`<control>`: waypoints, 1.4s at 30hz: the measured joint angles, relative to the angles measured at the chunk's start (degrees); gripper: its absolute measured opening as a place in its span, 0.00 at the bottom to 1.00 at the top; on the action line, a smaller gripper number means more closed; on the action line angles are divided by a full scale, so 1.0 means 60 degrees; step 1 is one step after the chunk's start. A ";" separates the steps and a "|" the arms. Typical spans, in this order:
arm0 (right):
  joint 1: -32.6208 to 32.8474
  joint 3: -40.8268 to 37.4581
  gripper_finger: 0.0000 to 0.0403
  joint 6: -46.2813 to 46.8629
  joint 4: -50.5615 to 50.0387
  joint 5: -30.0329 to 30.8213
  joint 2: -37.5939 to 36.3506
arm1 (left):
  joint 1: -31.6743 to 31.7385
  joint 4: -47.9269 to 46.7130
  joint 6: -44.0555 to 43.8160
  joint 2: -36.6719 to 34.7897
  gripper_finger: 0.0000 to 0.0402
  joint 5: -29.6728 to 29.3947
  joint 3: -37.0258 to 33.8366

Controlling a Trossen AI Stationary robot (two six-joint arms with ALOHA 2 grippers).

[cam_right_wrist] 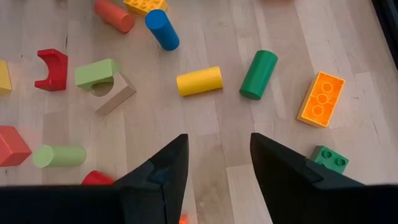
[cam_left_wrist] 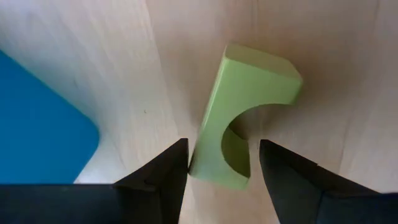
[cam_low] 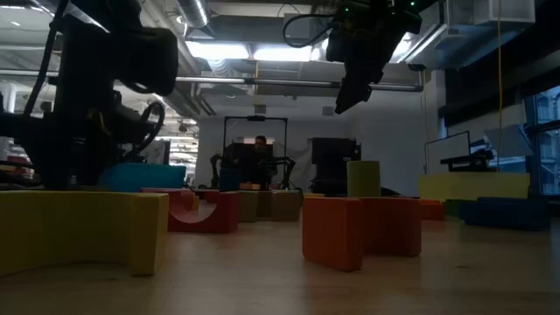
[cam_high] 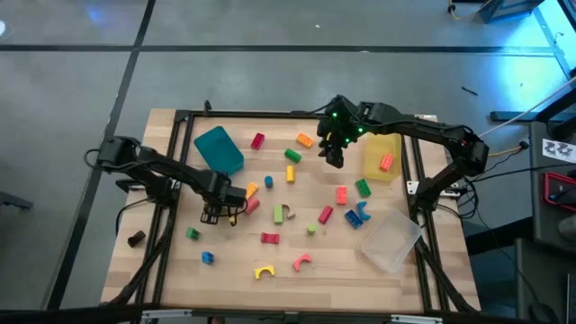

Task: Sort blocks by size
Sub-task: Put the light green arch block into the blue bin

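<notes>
Got left end effector (cam_high: 216, 211) down at the surface (cam_high: 234, 288), just beside the near corner of the teal tray (cam_high: 219, 148). Seeing its fingers (cam_left_wrist: 155, 180) set apart either side of a light green arch (cam_left_wrist: 242, 93) lying flat on the wood; one finger at the arch's edge, a sliver of wood showing at the other, so not clamped.

Got right end effector (cam_high: 335, 149) up off the surface at the far side, just beside the yellow tray (cam_high: 382, 144). Moderate gap between fingers, nothing in between.

Blocks spread over the middle of the surface, mostly loose:
- below the right end effector: yellow cylinder (cam_right_wrist: 199, 81) and green cylinder (cam_right_wrist: 259, 74) side by side, blue cylinder (cam_right_wrist: 161, 29) near them, orange brick (cam_right_wrist: 320, 98) and small green brick (cam_right_wrist: 329, 158) off to one side
- red arch (cam_right_wrist: 51, 68) near another green arch (cam_right_wrist: 96, 73), that one touching a bare wooden arch (cam_right_wrist: 118, 94)
- one orange brick (cam_high: 385, 162) inside the yellow tray
- blue arch and blue brick between yellow tray and clear tray (cam_high: 391, 241)
- yellow arch (cam_high: 263, 271) and pink arch (cam_high: 301, 262) near the front edge
- small green piece (cam_high: 192, 233) and small blue piece (cam_high: 207, 257) front left

Nothing visible in teal or clear tray. Small black lump (cam_high: 136, 238) outside the frame, left edge.
</notes>
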 joint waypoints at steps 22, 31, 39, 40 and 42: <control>0.0009 -0.0004 0.43 -0.0881 0.0480 -0.0037 0.0002 | 0.0012 -0.1723 -0.0183 0.0273 0.29 -0.0142 0.2828; 0.0867 -0.0004 0.43 -0.0993 0.1150 -0.0506 0.0465 | 0.0903 -0.4351 -0.0775 0.0052 0.29 -0.3198 0.4026; 0.2013 -0.0010 0.43 -0.0993 0.1477 -0.0463 0.1114 | 0.2866 -0.4089 -0.1949 -0.0116 0.34 -0.3683 0.3656; 0.2176 -0.0011 0.43 -0.0993 0.1467 -0.0434 0.1151 | 0.3090 -0.3994 -0.1943 -0.0116 0.34 -0.3683 0.3515; 0.2456 -0.0011 0.43 -0.0993 0.1391 -0.0415 0.1166 | 0.3477 -0.3729 -0.1872 -0.0116 0.35 -0.3678 0.3205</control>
